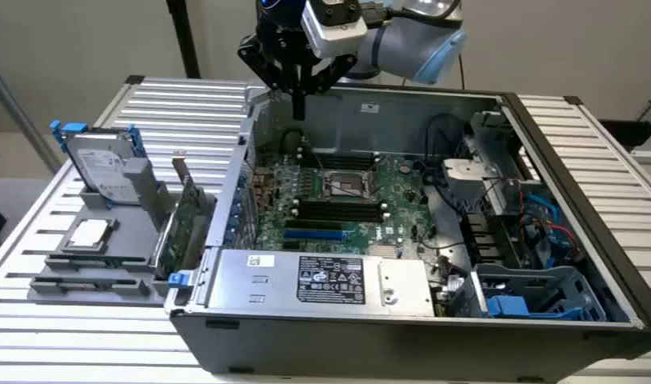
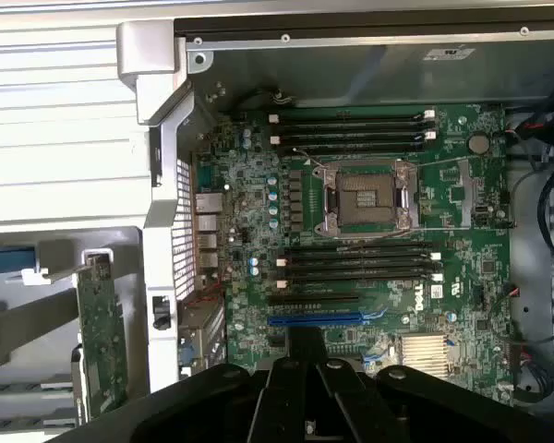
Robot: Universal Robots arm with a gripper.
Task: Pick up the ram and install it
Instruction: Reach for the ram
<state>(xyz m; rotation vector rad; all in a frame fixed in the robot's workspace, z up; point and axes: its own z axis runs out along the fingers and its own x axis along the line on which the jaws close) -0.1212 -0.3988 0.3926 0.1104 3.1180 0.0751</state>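
My gripper [image 1: 299,110] hangs over the back left corner of the open computer case [image 1: 581,160], high above the motherboard [image 1: 395,180]. Its two dark fingers meet in one narrow tip, shut with nothing in them. In the wrist view the gripper [image 2: 307,349] points down at the motherboard [image 2: 462,305], over the blue slot [image 2: 314,319] and near the black memory slots [image 2: 360,262]. All the memory slots [image 1: 331,210] look empty. I cannot make out the ram stick. A taller green expansion card [image 1: 184,228] with a metal bracket stands in a grey holder outside the case, also seen as the card [image 2: 102,341].
The grey holder [image 1: 91,276] on the exterior view's left also carries a hard drive [image 1: 101,172] and a processor [image 1: 88,234]. Inside the case are the processor socket [image 1: 347,186], a power supply [image 1: 325,280], cables and a blue drive cage [image 1: 529,300]. The ribbed metal table [image 1: 187,112] surrounds the case.
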